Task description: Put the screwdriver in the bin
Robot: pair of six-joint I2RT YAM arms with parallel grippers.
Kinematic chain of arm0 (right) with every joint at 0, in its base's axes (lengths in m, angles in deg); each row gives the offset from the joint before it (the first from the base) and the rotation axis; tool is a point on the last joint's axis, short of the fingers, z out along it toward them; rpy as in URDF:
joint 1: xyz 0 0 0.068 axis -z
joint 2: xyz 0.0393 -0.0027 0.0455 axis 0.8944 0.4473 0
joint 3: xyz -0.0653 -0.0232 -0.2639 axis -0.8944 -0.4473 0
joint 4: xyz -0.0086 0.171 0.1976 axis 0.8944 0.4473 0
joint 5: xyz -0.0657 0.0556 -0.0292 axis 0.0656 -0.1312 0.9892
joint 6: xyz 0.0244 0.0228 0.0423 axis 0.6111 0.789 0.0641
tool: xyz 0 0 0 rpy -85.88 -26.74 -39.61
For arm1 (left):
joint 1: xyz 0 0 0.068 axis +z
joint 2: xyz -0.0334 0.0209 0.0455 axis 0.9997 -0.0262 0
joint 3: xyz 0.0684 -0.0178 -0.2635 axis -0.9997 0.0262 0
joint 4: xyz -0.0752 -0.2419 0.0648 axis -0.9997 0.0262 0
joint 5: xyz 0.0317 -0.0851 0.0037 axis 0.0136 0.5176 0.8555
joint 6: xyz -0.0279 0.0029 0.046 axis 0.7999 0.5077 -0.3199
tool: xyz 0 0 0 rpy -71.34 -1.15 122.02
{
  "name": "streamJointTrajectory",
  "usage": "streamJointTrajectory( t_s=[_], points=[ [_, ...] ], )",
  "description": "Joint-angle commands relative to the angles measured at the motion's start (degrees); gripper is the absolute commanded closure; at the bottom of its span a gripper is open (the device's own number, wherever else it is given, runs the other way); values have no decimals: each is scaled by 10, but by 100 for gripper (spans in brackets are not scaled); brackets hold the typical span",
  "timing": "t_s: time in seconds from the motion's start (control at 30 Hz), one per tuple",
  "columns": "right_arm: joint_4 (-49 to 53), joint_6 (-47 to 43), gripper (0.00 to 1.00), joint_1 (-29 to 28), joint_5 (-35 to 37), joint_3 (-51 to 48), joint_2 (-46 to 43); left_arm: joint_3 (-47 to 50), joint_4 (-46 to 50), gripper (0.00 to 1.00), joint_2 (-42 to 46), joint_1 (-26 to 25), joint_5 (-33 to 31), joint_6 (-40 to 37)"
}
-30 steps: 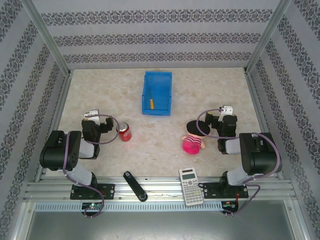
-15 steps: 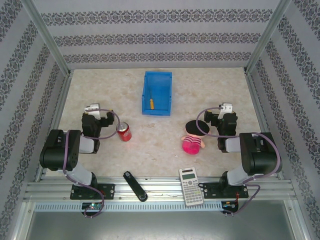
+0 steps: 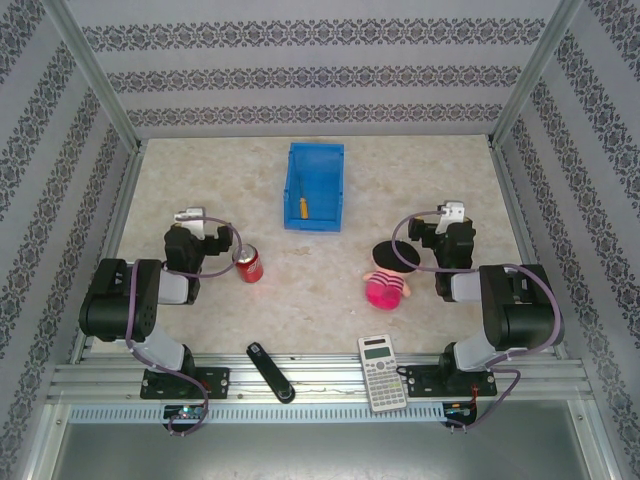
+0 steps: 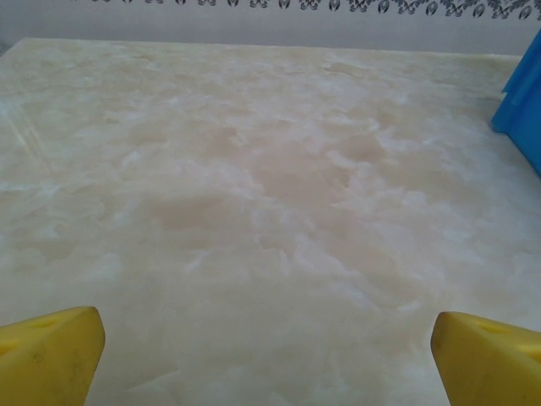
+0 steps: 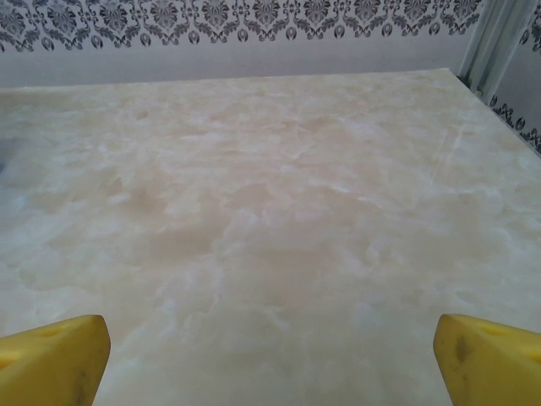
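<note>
1. Lying inside the bin (image 3: 288, 190), the screwdriver (image 3: 303, 208) is slim and short, with an orange-yellow handle. It rests on the bin floor near the left wall, roughly lengthwise, and its shaft is too fine to make out.
2. Bin: rectangular, bright blue smooth plastic, open-topped with tall walls. It stands at the far middle of the table (image 3: 440, 170), well apart from both arms. One blue corner (image 4: 522, 93) shows at the right edge of the left wrist view.
3. Left gripper (image 4: 267, 342): two blunt yellow fingers (image 4: 49, 353) spread wide to the frame corners, with nothing between them. It hangs over bare tabletop.
4. Right gripper (image 5: 270, 347): yellow fingers (image 5: 494, 359) likewise spread wide and holding nothing, over bare tabletop.
5. Soda can (image 3: 248, 264): red cylinder with a metal top, upright, just beside the left arm's wrist.
6. Doll (image 3: 388, 278): rounded pink body with a flat black disc-shaped hat, near the right arm's wrist.
7. Black bar-shaped object (image 3: 270, 371): long and glossy, lying diagonally at the near edge between the arm bases.
8. Calculator (image 3: 382, 372): flat grey rectangle with rows of keys, at the near edge beside the right arm's base.
9. Table: matte, beige, marble-patterned surface, enclosed by walls of grey damask-striped wallpaper (image 5: 254, 25) and aluminium posts.
</note>
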Motion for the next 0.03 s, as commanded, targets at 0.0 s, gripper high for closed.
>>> streamJointTrajectory(
  t_s=[0.0],
  points=[
    [-10,-5,2,-10,-8,7,1,-10,12,1,7,6,16,-12]
  ],
)
